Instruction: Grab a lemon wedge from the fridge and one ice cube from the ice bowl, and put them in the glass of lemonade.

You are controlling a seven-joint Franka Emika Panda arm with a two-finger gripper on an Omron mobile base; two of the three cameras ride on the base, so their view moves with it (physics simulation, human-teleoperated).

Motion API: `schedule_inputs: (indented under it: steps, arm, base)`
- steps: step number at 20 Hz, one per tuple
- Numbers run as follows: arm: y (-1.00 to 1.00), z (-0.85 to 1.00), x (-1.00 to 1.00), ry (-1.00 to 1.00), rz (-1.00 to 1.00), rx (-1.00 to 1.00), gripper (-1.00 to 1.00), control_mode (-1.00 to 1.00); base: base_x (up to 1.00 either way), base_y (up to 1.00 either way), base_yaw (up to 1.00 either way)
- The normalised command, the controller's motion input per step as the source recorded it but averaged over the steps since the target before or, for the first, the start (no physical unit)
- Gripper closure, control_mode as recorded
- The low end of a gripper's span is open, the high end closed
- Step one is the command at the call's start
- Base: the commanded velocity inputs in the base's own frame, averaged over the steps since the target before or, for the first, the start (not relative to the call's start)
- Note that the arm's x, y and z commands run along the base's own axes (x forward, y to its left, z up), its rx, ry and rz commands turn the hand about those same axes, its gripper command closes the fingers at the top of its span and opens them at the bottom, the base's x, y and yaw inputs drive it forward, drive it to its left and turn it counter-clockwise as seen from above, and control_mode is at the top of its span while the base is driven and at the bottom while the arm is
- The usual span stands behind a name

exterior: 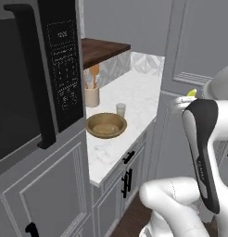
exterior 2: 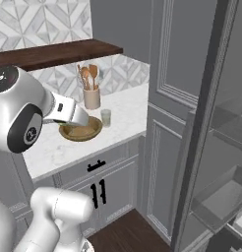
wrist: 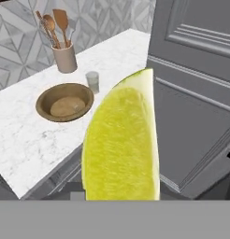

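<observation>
Because the lemon wedge (wrist: 120,140) must travel to the glass of lemonade (wrist: 92,81), my gripper (wrist: 119,198) pinches it high above the bench (wrist: 28,135), with the ice bowl (wrist: 64,101) beside that glass.

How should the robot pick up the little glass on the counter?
A guess: grip the glass of lemonade around its straight side wall, near the middle, coming from above at the open counter side. It stands upright between the ice bowl and the spoon cup, so those sides are crowded.
</observation>
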Motion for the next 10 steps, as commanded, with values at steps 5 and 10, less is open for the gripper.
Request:
schedule_inputs:
  steps: [5, 10]
  arm:
    - [0.00, 0.00, 0.00, 0.00, 0.00, 0.00, 1.00, 1.00]
    - [0.00, 0.00, 0.00, 0.00, 0.00, 0.00, 1.00, 1.00]
  base:
    - [0.71, 0.06, 0.17]
    - [1.00, 0.00, 0.14]
